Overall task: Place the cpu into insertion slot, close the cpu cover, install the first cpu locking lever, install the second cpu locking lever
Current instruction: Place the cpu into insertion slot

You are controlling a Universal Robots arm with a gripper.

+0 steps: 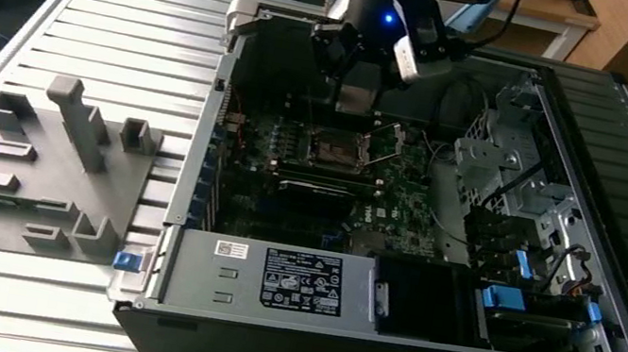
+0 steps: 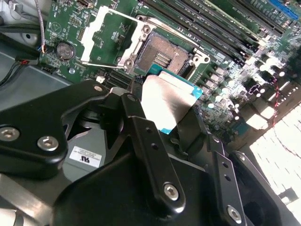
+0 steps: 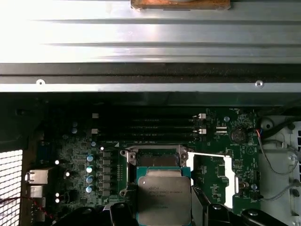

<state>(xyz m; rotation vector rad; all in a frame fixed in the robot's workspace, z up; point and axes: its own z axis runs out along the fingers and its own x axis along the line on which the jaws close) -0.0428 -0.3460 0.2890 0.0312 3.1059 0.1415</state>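
My gripper (image 1: 358,88) hangs inside the open computer case, shut on the cpu (image 1: 356,99), a flat square chip with a dull silver top. In both wrist views the cpu (image 2: 165,100) (image 3: 163,197) sits between the black fingers (image 2: 134,113), hovering just above and slightly off the insertion slot (image 2: 162,55) (image 3: 157,159). The slot (image 1: 332,146) is a bare square socket with a dark centre on the green board. The cpu cover (image 2: 109,38) (image 3: 212,181), a silver frame with a square cut-out, is swung open and stands tilted up beside the slot.
Long black memory slots (image 3: 155,127) run beside the socket. A labelled power supply box (image 1: 271,279) and drive bays with blue tabs (image 1: 504,299) fill the case's near side. A grey parts fixture (image 1: 33,177) lies on the slatted table at the exterior view's left.
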